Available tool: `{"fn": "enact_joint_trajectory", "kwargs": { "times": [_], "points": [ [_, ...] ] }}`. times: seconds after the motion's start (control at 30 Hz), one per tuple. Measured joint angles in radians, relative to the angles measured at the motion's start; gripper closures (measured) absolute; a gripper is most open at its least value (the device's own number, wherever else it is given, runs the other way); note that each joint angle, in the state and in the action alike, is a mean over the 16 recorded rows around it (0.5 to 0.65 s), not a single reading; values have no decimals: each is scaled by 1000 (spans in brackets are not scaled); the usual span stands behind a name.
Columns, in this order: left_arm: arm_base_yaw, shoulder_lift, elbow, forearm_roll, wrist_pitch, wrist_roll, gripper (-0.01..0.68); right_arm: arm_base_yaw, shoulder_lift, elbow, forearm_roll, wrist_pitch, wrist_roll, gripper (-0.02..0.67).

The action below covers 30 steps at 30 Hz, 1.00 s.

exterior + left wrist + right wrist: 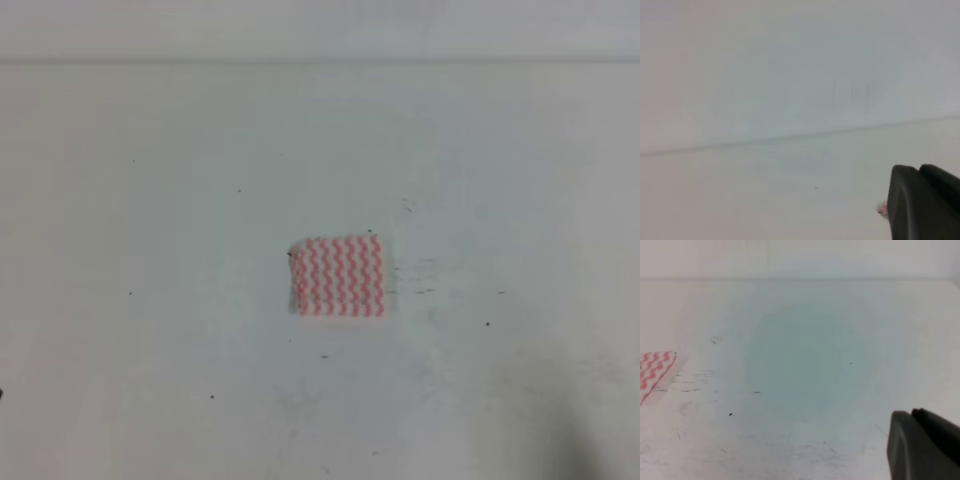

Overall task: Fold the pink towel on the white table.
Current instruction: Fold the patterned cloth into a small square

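1 small patch of colour and nothing else to chase: the pink towel (339,277) lies flat near the middle of the white table (150,200), a compact, nearly square packet, its zigzag stripes running near-to-far and its edges roughly square to the table's far edge; it reads as already doubled over, so by my judgement the folding is well along, perhaps done bar a last tidy.

Only a dark tip at the left edge and a dark blur at the bottom right show of the arms in the high view, so both sit well apart from the cloth; the wrist views settle who is closer. From the right gripper (925,445) the towel (655,372) peeks in at the far left edge, 1 corner and a slice of stripes, so the cloth lies to that arm's left and ahead, with scuffed bare table between. From the left gripper (925,202) only a tiny pink sliver (882,209) shows just beside the dark fingers, low and right; so the cloth lies to that arm's right, mostly hidden behind the fingers.

As for the jaws: each wrist view shows 2 dark fingertips side by side at the bottom right corner, no gap to read, so both pincers stand closed; neither is clamped on the cloth, that much is plain.

Which arm is nearer I cannot settle; the towel sits about midway, marginally right of centre, so any further reach would come inward from either side.
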Motion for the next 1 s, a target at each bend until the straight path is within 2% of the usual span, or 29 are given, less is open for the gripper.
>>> {"fn": "enact_joint_trajectory", "kwargs": {
  "times": [0.2, 0.37, 0.67, 1.0],
  "points": [
    [73, 3, -2, 375, 68, -383, 677, 1, -3, 4, 0, -3, 0, 667],
    [155, 3, -4, 571, 133, -597, 677, 1, -4, 5, 0, -5, 1, 667],
    [249, 2, -3, 720, 266, -735, 677, 1, -5, 6, 0, -6, 2, 667],
    [262, 2, -3, 792, 348, -792, 677, 1, -6, 7, 0, -7, 3, 667]
  ]
}}
